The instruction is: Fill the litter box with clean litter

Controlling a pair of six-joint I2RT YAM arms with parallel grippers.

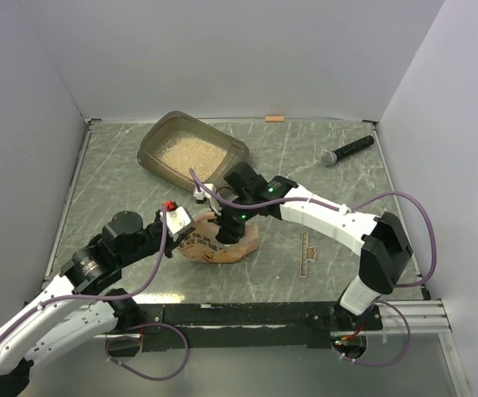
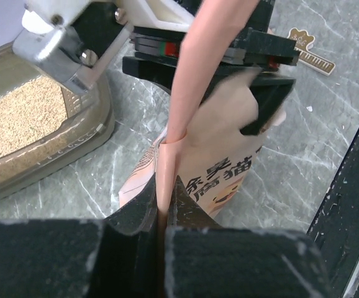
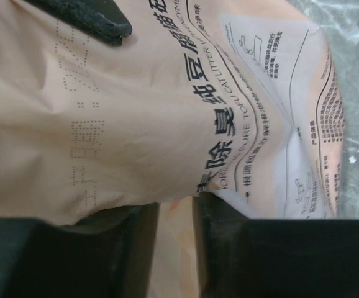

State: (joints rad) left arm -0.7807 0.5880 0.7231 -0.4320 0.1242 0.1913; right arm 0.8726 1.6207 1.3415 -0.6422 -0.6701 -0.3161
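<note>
At the left, the left end effector (image 1: 193, 231) is seen on the near side of the litter box (image 1: 151, 147), a little apart from the box's near rim. Its fingers (image 2: 135, 214) are pressed together on a flat edge of the orange-pink pouch (image 1: 220, 246), with the plastic pinched in the narrow slit between them (this is plainest in the left wrist view).

The litter box is set on the green marbled worktop (image 1: 111, 186), turned at an angle. A layer of beige granules (image 1: 191, 155) is spread over its floor, and in the left wrist view the layer can also be made out through the translucent wall.

The pouch is found just nearer than the box's near right corner, apart from the box and not over it. It is crumpled and tilted, and dark Chinese characters and part of a cartoon face are printed on its side. Its lower end appears to be down on the worktop, though contact cannot be confirmed.

Just right of the left end effector, and likewise on the near side of the box, the right end effector (image 1: 231, 230) is set on the same pouch. Its fingers (image 3: 105, 248) are partly open around a fold of the plastic, which sits loosely in the gap between them.

Farther right, a wooden ruler (image 1: 304, 255) with a bear-shaped head is laid flat, nearer than the box and well apart from it. A black microphone (image 1: 348, 150) is laid well to the right of the box, roughly level with it.
</note>
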